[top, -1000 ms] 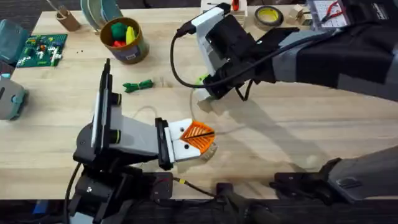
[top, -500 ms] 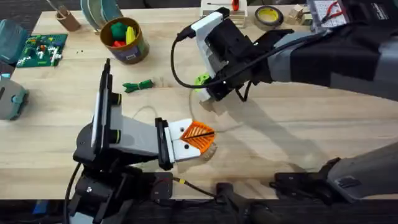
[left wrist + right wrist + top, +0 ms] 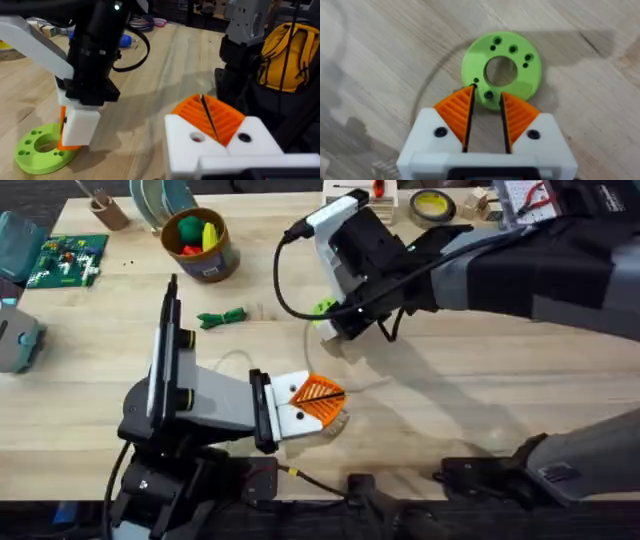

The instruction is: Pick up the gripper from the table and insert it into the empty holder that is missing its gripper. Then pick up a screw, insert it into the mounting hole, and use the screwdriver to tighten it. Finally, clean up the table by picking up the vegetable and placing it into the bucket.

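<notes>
My right gripper hangs low over a lime-green disc with holes, its orange pads a narrow gap apart and straddling the disc's near rim. My left gripper rests near the table's front with its orange ribbed pads pressed together on nothing. The dark-green vegetable lies on the table left of the disc. The bucket stands at the back left with toy pieces in it. A blue cylinder, apparently the screwdriver, lies far behind the right arm. The loose gripper, the empty holder and the screw are out of view.
A yellow tape roll and small parts sit along the back edge. A green circuit-like board and a teal box lie at the far left. The right arm spans the table's right half. Bare wood lies between the vegetable and the left arm.
The right gripper has shifted slightly toward the back left, and more of the lime-green disc shows beside it. The left arm has not moved.
</notes>
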